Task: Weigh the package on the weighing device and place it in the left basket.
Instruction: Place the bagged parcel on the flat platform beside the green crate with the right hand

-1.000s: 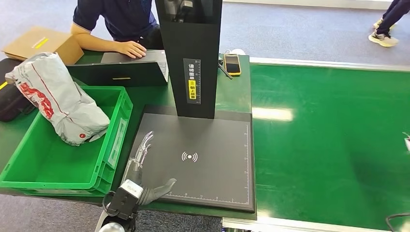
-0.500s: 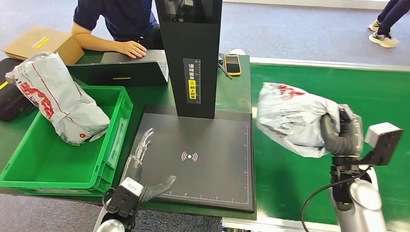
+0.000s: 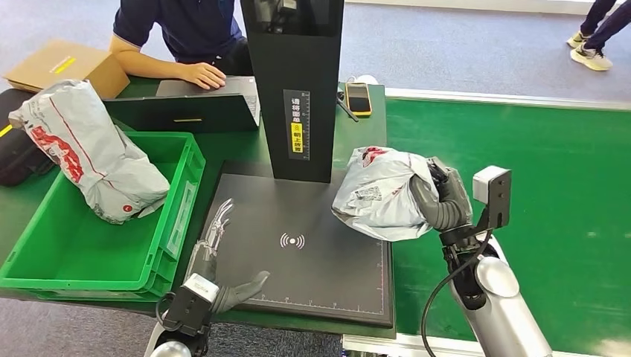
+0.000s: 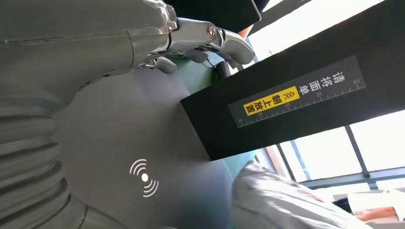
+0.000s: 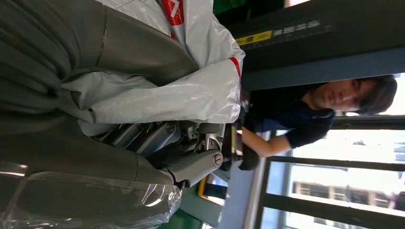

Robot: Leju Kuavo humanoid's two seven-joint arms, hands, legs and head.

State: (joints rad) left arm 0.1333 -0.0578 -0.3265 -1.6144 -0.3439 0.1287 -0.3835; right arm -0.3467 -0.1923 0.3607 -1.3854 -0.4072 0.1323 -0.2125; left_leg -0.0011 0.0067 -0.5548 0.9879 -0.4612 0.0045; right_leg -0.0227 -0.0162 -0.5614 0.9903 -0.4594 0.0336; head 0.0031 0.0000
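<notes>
My right hand (image 3: 440, 201) grips a grey plastic package (image 3: 376, 195) with red print and holds it in the air over the right edge of the black weighing plate (image 3: 298, 275). In the right wrist view its fingers (image 5: 191, 164) wrap around the grey package (image 5: 191, 95). My left hand (image 3: 216, 249) is held open in the air above the plate's left side, holding nothing; its fingers (image 4: 210, 40) stretch out over the dark plate (image 4: 124, 138). The green basket (image 3: 45, 253) stands left of the scale, and a second grey package (image 3: 93, 152) leans on its far rim.
The scale's black upright column (image 3: 294, 89) rises at the back of the plate. A person (image 3: 186, 37) sits behind the table with a hand on a laptop (image 3: 186, 104). A phone (image 3: 358, 98) and a cardboard box (image 3: 63, 67) lie at the back. The green conveyor belt (image 3: 536, 193) runs on the right.
My right arm has come into view from the right and carried the grey package leftward, from above the green belt to the plate's right edge. The left hand has stayed in place.
</notes>
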